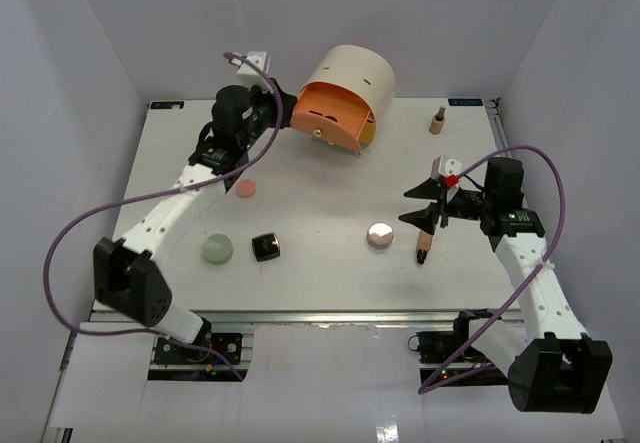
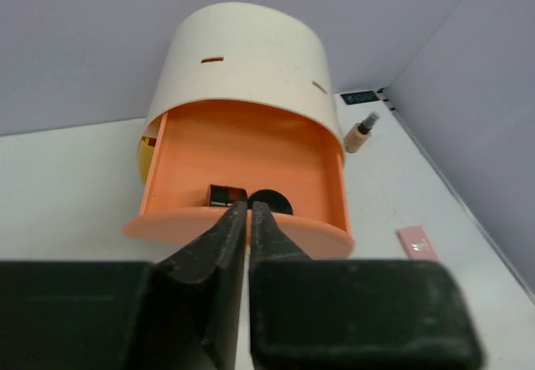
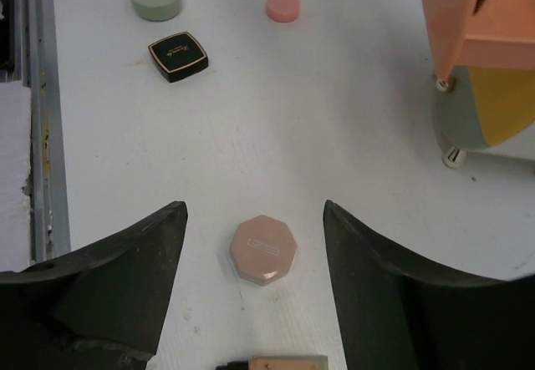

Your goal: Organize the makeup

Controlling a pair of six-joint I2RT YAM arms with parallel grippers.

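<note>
Left arm (image 1: 175,208) reaches toward the table's (image 1: 330,283) far edge. The left claw (image 2: 248,209) is nearly closed and empty at the orange drawer (image 2: 251,149). The right claw (image 3: 253,207) is spread wide and empty, facing the pink jar (image 3: 262,249).

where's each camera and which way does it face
Top external: above, behind the bases, looking down at the table; both arms show.
Left wrist: on left arm, facing the orange drawer; shut left gripper shows.
Right wrist: on right arm, facing the pink faceted jar; open right gripper shows.
Top and right wrist share that jar.
</note>
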